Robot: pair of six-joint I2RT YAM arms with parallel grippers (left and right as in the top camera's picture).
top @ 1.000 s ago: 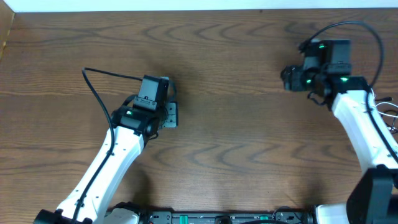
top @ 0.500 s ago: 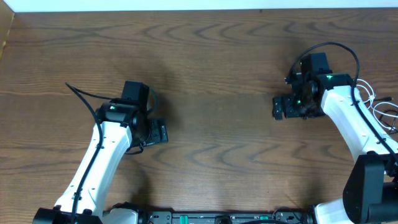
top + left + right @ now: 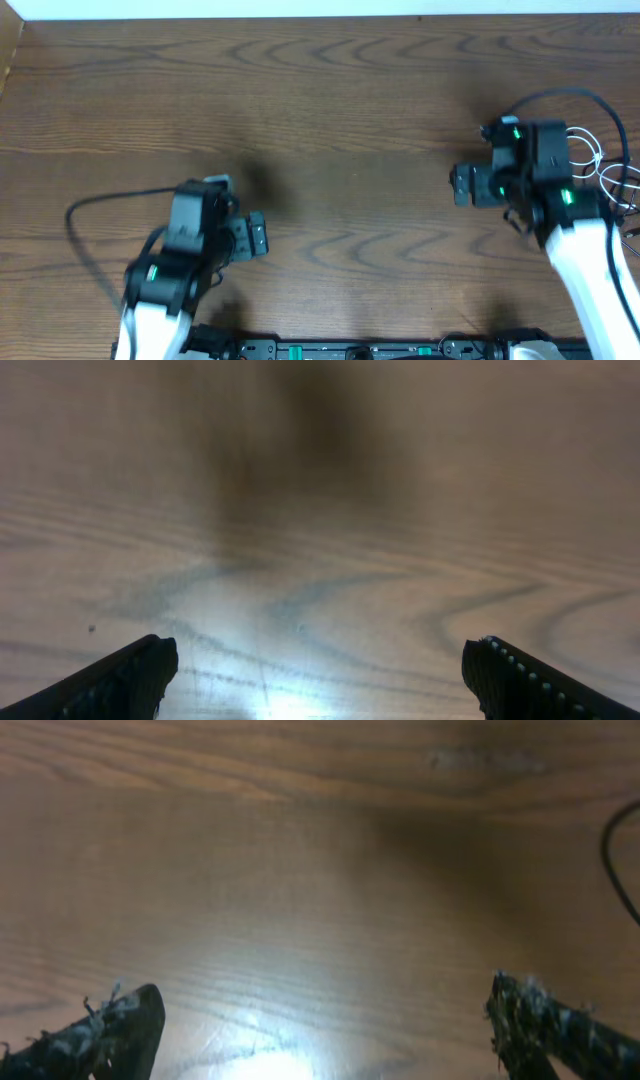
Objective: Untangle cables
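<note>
Both my claws hung spread and empty — left claw (image 3: 258, 238), right claw (image 3: 461, 186). The white cable (image 3: 600, 170) lay tangled at the far right edge, perhaps with the black one. Next: draw both arms back.

The table (image 3: 340, 130) is of dark brown wood with wavy grain lines, and a pale strip runs along its far edge. At the right edge, thin loops of a white cable (image 3: 605, 170) lie on the wood. A thin dark cable (image 3: 612, 860) curves at the right side in the right wrist view.
</note>
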